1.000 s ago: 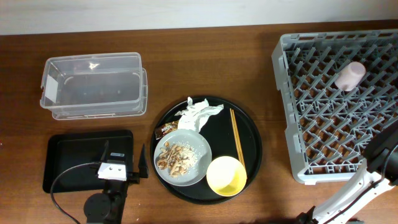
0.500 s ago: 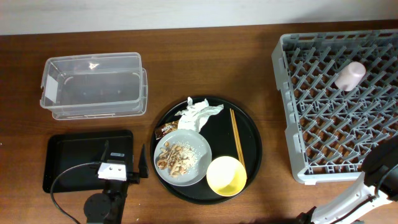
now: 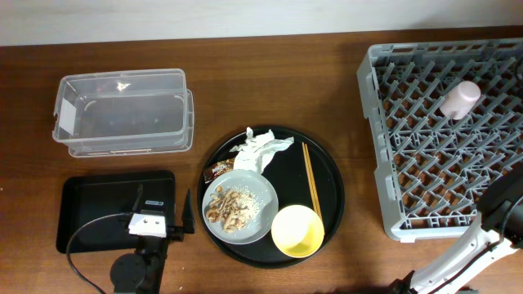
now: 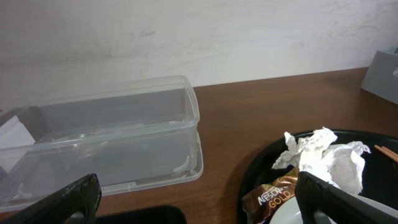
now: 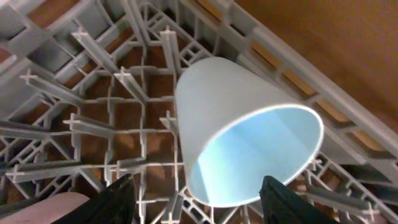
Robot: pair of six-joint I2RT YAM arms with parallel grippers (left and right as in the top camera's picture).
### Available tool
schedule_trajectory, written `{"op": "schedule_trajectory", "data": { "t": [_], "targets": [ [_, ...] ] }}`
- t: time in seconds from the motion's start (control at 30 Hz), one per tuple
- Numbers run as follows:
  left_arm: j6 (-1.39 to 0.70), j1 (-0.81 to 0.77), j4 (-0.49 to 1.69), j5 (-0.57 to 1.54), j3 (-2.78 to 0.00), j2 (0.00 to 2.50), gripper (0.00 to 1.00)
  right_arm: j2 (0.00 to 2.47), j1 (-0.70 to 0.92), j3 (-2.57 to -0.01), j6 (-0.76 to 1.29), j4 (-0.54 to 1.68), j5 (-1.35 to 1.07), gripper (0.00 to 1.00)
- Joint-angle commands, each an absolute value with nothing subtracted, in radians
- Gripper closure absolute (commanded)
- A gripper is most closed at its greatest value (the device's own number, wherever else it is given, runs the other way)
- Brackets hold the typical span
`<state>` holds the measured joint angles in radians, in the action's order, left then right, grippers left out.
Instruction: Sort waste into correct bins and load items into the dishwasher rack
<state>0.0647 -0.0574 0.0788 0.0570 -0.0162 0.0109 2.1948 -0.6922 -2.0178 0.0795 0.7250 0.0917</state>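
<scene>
The grey dishwasher rack (image 3: pixel 384 122) stands at the right with a pink cup (image 3: pixel 460 100) lying in it. In the right wrist view a blue cup (image 5: pixel 230 106) lies on its side on the rack's lattice (image 5: pixel 74 81), mouth toward the camera. My right gripper (image 5: pixel 199 182) is open, one finger on each side of the cup's mouth. The round black tray (image 3: pixel 327 163) holds a white napkin (image 3: pixel 261 149), a brown-and-gold wrapper (image 3: pixel 218 170), a grey plate (image 3: pixel 265 189) with food scraps (image 3: pixel 229 208), chopsticks (image 3: pixel 310 186) and a yellow bowl (image 3: pixel 297 231). My left gripper (image 4: pixel 199 202) is open and empty.
The clear tub (image 3: pixel 122 110) stands at the back left and the shallow black tray bin (image 3: pixel 90 196) sits in front of it. The left arm's base (image 3: pixel 139 269) is at the front left. The right arm (image 3: pixel 502 208) reaches over the rack's front right corner and the blue cup is outside the overhead view.
The right arm has shifted a little over the rack's front right corner. The left arm and the things on the round tray have not moved.
</scene>
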Motion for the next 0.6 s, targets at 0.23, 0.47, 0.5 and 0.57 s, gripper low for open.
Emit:
{"op": "schedule_trajectory", "data": {
  "t": [0.23,0.47,0.5,0.57],
  "targets": [
    [0.081,-0.052,0.076,0.072,-0.008,0.006,0.00,2.263,-0.687,-2.029,0.086,0.703,0.056,0.52],
    [0.081,-0.052,0.076,0.072,-0.008,0.006,0.01,2.242,-0.688,-2.030,0.086,0.738,0.056,0.90],
    [0.081,-0.052,0.076,0.072,-0.008,0.006,0.01,2.231,-0.688,-2.030,0.086,0.744,0.056,0.93],
    [0.081,-0.052,0.076,0.072,-0.008,0.006,0.01,2.206,-0.688,-2.030,0.086,0.754,0.056,0.96]
  ]
}}
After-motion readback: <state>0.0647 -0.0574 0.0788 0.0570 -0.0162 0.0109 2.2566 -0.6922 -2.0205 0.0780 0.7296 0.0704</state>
